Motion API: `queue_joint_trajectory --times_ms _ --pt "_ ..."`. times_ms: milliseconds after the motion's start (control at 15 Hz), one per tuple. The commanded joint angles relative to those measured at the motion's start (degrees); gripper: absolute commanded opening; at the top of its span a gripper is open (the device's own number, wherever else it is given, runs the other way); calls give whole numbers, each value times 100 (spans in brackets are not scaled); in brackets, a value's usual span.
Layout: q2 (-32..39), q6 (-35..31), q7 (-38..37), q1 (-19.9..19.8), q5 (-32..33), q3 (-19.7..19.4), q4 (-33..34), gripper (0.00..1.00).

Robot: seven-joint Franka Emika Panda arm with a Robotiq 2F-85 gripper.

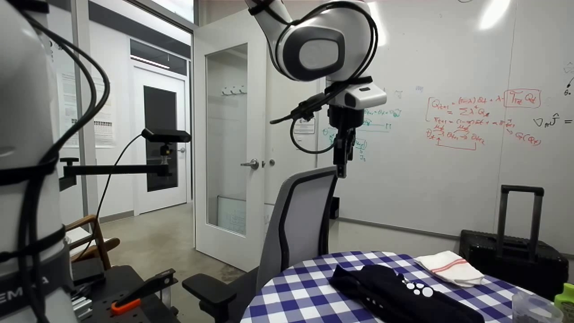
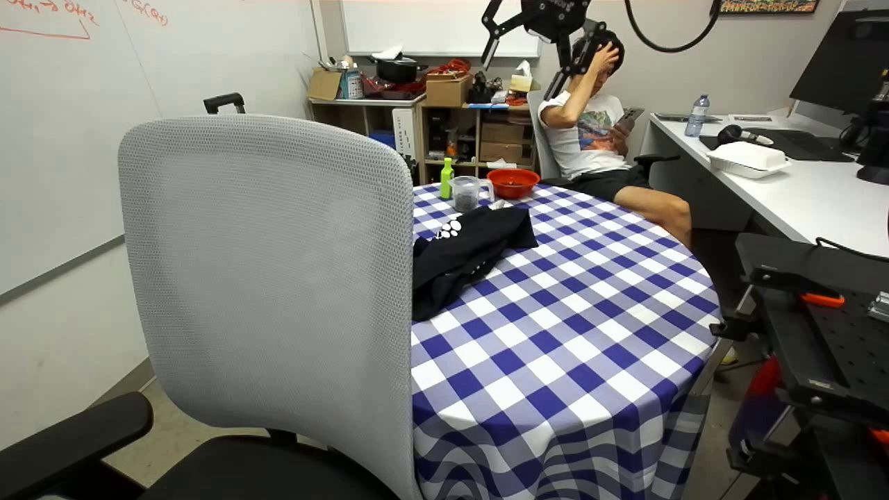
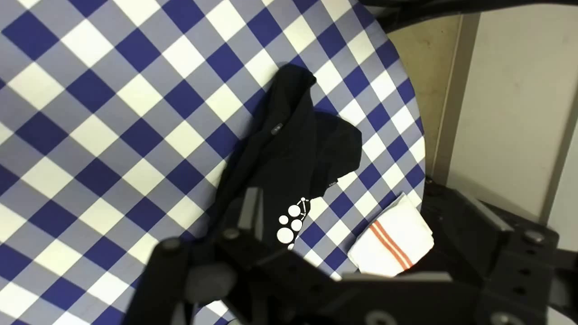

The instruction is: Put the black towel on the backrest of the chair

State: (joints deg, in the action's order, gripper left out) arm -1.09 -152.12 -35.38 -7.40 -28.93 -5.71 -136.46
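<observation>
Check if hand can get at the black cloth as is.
Probably yes: the hand hangs open higher up, and nothing visible lies on the black cloth; the white towel lies beside it.

There is one black cloth (image 2: 476, 243), one white towel (image 1: 450, 266), one red bowl (image 2: 512, 190).
</observation>
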Motion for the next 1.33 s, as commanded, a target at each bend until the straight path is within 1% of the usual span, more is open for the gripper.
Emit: queue_joint_trajectory --times_ms 0,467,600,733,800,867,933,1000,1133,1267 --pt "954 -683 -324 69 -830 0 684 100" --pt "2359 -1786 -393 -354 -2426 85 1666 100" --pt "2783 -2151 -514 -421 -2797 104 1940 100" --pt "3225 -2497 -819 -391 -3026 51 2218 100" --pt "3437 -2664 -1069 -313 -3061 -18 2336 100" --pt "3631 -2770 -1291 -134 -3167 -193 2445 100" --pt "3854 -2946 -1551 -45 -3218 -244 2570 100" --pt "4008 -3006 -1899 60 -3073 -336 2628 100" --pt "4331 -2970 -2359 360 -2962 -593 2766 100" --pt "4616 -2786 -2765 725 -2836 -910 2871 100"
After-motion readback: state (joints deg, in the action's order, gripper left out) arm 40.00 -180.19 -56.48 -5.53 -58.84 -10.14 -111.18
